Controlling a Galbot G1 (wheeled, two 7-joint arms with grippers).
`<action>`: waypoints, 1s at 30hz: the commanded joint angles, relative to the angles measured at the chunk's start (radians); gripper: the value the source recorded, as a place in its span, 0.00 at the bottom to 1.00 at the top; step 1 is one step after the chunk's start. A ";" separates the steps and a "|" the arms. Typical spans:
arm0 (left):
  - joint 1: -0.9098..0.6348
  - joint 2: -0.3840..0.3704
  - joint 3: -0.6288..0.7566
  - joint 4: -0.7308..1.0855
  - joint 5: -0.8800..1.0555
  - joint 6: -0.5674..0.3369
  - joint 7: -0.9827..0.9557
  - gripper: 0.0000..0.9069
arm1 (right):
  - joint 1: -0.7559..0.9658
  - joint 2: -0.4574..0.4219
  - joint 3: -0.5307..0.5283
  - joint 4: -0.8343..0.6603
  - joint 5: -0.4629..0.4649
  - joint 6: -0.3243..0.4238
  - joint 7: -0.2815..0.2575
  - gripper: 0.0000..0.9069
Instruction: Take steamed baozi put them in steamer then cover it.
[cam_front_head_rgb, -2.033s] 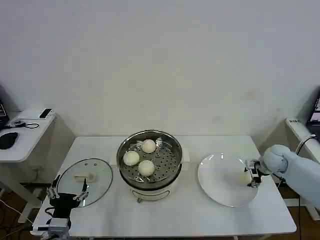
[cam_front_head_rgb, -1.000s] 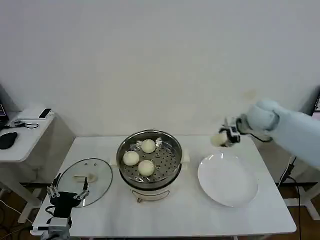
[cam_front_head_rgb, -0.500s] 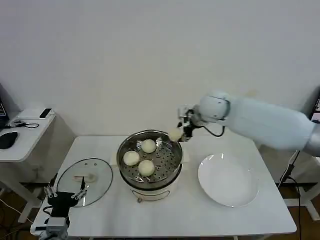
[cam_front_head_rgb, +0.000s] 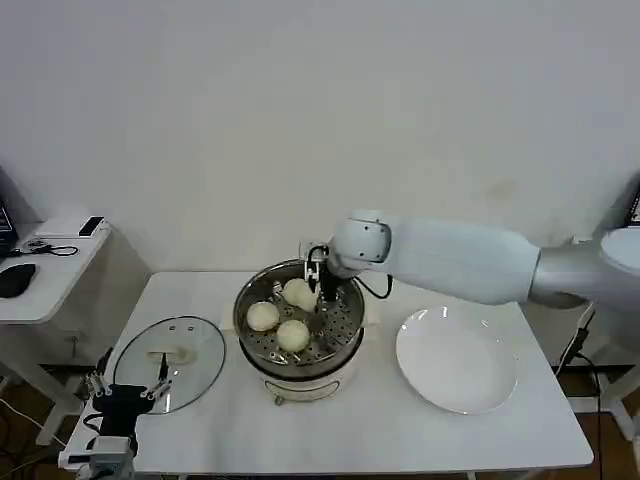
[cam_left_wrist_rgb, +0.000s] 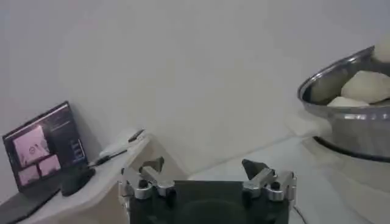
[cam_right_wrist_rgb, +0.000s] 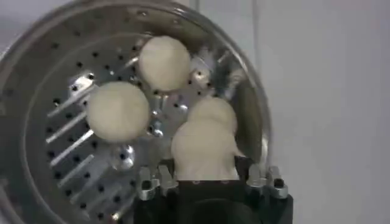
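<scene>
My right tool (cam_right_wrist_rgb: 204, 176) grips the fourth baozi (cam_right_wrist_rgb: 203, 151) above the steamer (cam_front_head_rgb: 298, 320), just beside the rear bun (cam_right_wrist_rgb: 212, 112). If I let go here, it may land on that bun and roll. My left tool (cam_left_wrist_rgb: 207, 182) waits open by the cover (cam_front_head_rgb: 168, 351) on the tabletop (cam_front_head_rgb: 380, 430).

- A plain white wall (cam_front_head_rgb: 300, 110) fills the back of the room, evenly lit, with no strong shadows.
- A white table (cam_front_head_rgb: 360, 440) stands in front of it.
- At the robot's left, a smaller white side desk (cam_front_head_rgb: 45, 290) sits against the wall.
- On that desk lie a dark mouse (cam_front_head_rgb: 15, 280) and a small dark device (cam_front_head_rgb: 91, 227), possibly a remote.
- A lit screen (cam_left_wrist_rgb: 42, 146) stands on the desk.
</scene>
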 joint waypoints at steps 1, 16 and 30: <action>-0.001 0.001 0.000 0.008 -0.001 -0.001 -0.001 1.00 | -0.025 0.012 -0.021 -0.006 0.000 -0.030 0.007 0.73; -0.007 -0.001 0.006 0.017 0.002 -0.001 -0.001 1.00 | -0.019 -0.069 -0.022 0.036 -0.032 -0.030 -0.013 0.72; -0.008 -0.001 0.008 0.016 0.003 0.000 0.000 1.00 | -0.019 -0.108 0.040 0.077 -0.015 -0.028 0.032 1.00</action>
